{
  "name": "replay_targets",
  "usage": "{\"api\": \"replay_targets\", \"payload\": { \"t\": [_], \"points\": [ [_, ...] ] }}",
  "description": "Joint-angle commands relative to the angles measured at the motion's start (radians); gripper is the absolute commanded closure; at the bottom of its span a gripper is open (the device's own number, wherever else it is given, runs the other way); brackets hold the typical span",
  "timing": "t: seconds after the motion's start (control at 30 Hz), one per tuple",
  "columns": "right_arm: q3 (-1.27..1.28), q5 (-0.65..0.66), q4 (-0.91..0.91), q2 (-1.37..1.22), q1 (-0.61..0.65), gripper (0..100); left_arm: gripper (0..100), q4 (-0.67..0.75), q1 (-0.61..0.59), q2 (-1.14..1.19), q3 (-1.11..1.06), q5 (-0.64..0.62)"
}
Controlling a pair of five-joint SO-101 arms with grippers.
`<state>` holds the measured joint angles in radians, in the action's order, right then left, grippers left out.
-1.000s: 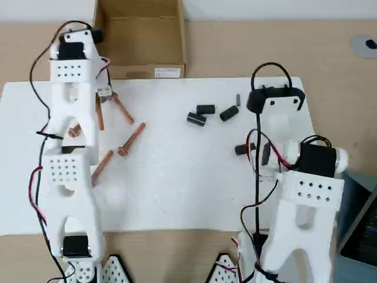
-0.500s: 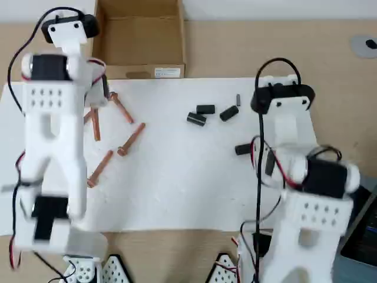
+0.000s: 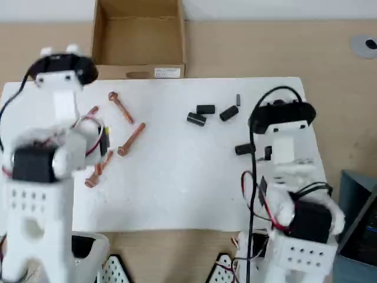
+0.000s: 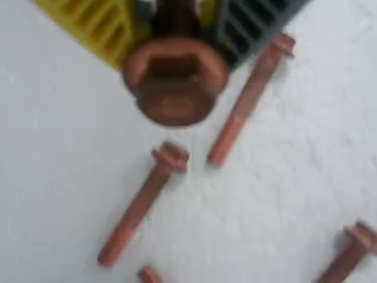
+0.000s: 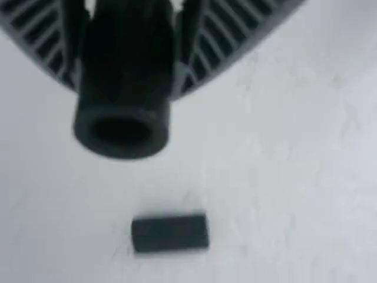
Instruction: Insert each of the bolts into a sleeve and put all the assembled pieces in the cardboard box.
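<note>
The left gripper (image 4: 177, 20) is clamped on a copper bolt (image 4: 175, 82) above the left side of the white mat (image 3: 177, 188), the right gripper (image 5: 126, 29) clamped on a black sleeve (image 5: 123, 118) near its right edge, with loose bolts (image 3: 131, 139) lying by the left edge, loose sleeves (image 3: 205, 109) toward the far right corner, and the cardboard box (image 3: 129, 71) open just beyond the far edge.

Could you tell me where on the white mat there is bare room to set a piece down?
The mat is bare across its middle and front, bordered by the loose bolts on one side and the lone sleeve on the other. The cardboard box is empty. It is crowded among the bolts and around the three sleeves farther back.
</note>
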<state>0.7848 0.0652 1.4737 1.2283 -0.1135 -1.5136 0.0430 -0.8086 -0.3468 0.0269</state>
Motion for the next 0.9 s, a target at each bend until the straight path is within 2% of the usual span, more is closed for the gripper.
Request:
{"api": "replay_targets", "payload": {
  "t": [0.0, 0.13, 0.4, 0.67, 0.87],
  "points": [
    [0.137, -0.031, -0.138, 0.11, 0.022, 98.9, 100, 0.152, 0.005, -0.202, -0.221, -0.008],
    [0.275, -0.075, -0.216, 0.211, 0.119, 98.9, 100, 0.29, 0.005, -0.406, -0.454, -0.052],
    [0.447, -0.149, -0.353, 0.352, 0.341, 98.9, 100, 0.437, 0.014, -0.769, -0.735, -0.195],
    [0.553, -0.147, -0.46, 0.47, 0.506, 98.9, 100, 0.459, 0.017, -1.021, -0.872, -0.281],
    [0.641, -0.143, -0.47, 0.598, 0.693, 98.9, 100, 0.46, 0.017, -1.017, -0.882, -0.301]
  ]
}}
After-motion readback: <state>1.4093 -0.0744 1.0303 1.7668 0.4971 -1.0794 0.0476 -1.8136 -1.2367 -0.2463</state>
